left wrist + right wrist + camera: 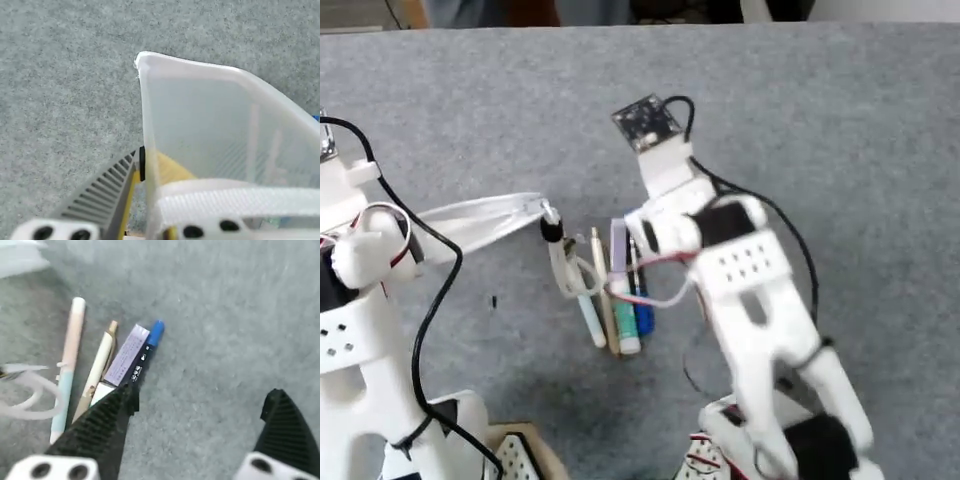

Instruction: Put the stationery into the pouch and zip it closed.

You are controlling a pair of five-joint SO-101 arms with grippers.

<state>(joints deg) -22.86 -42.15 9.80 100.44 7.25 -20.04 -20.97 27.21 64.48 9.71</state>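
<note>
**Item 1.** Translucent white plastic pouch (485,222), laid out across the grey felt table (820,120). One end is clamped in the left gripper (150,172). The black zip pull (552,230) and white cord loop (575,278) are turned toward the stationery. Whether the mouth is open cannot be told.

**Item 2.** Stationery, four pieces side by side just beside the zip end, none inside the pouch:
- pale pink-and-mint pen (70,355)
- beige pen (100,367)
- lilac flat stick (125,360)
- blue marker (150,342)

**Item 3.** Right gripper (201,395), jaws spread wide and nothing held. It is poised above the row, nearest the blue marker.

**Hazards noted.**
- Because the pieces touch, two may be caught at once, or a neighbour may be rolled away.
- A round barrel may be squeezed out of the jaws.
- The cord loop lies against the pale pen and may be snagged, which would drag the pouch.
- The pouch is held at one end only, so an inserted piece may be pushed against a collapsed mouth.
- The clamped end may be pulled free during zipping.
</note>
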